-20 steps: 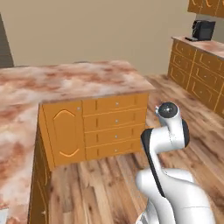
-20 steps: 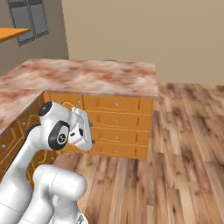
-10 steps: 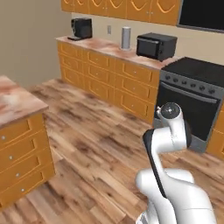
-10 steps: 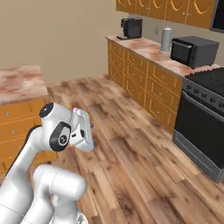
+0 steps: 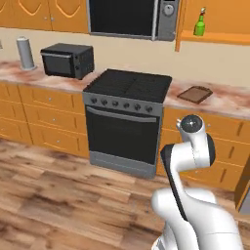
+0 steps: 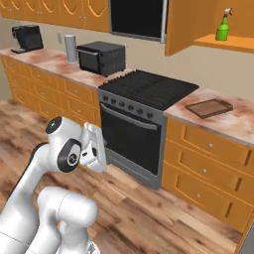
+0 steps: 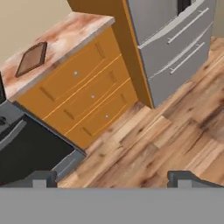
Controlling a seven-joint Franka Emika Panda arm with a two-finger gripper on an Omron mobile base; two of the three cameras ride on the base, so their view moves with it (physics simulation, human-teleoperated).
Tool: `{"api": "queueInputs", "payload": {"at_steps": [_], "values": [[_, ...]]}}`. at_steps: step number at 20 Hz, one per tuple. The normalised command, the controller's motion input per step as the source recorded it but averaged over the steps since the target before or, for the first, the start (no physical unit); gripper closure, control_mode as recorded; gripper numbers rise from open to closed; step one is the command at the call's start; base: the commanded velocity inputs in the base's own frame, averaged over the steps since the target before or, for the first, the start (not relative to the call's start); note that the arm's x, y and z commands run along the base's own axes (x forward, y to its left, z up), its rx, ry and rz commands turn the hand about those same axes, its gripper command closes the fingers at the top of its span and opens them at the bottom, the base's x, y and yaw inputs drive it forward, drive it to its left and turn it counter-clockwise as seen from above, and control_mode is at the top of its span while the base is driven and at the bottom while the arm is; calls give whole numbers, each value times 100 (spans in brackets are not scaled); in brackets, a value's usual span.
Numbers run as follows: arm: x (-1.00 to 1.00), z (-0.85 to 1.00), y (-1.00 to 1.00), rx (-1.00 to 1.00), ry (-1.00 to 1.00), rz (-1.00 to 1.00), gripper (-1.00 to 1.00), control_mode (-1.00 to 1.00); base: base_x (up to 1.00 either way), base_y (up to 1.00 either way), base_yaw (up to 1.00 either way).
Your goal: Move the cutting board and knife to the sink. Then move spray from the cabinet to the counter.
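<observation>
A: Where do the task's things stand?

B: The flat brown wooden cutting board (image 6: 209, 107) with its raised rim lies on the pinkish-brown marbled stone counter (image 6: 244, 123), just to the right of the black stove top (image 6: 149, 88). The small green spray bottle (image 6: 222, 28) with the white-and-red nozzle stands on the shelf of the open orange wooden wall cabinet (image 6: 221, 44), above the board. The knife cannot be made out, and the sink is not to be seen.

A: And the robot's two-finger gripper (image 7: 113, 177)?

B: Its jaws stand wide apart with nothing between them. It is folded close to the robot's body, well away from the counter, looking down at the wooden floor (image 7: 175, 127) and the orange drawers (image 7: 83, 94).

A: What could go wrong from here?

B: The board lies flat and low-rimmed, so a careless descent would likely press the fingertips onto the wood rather than around an edge. It also sits close to the stove, so a sideways nudge could slide it onto the burners. With the knife unseen, the robot risks knocking it off the counter.
</observation>
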Motion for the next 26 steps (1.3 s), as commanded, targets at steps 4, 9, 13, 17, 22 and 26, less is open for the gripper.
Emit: {"api": "queueInputs", "payload": {"at_steps": [4,9,13,17,22,26], "values": [[0,0,0,0,0,0,-100,100,100,-11,-48],[0,0,0,0,0,0,-100,100,100,36,-27],[0,0,0,0,0,0,-100,100,100,44,-26],[0,0,0,0,0,0,-100,100,76,-1,-20],[0,0,0,0,0,0,-100,100,-3,-90,1],[0,0,0,0,0,0,-100,100,10,-5,0]]}}
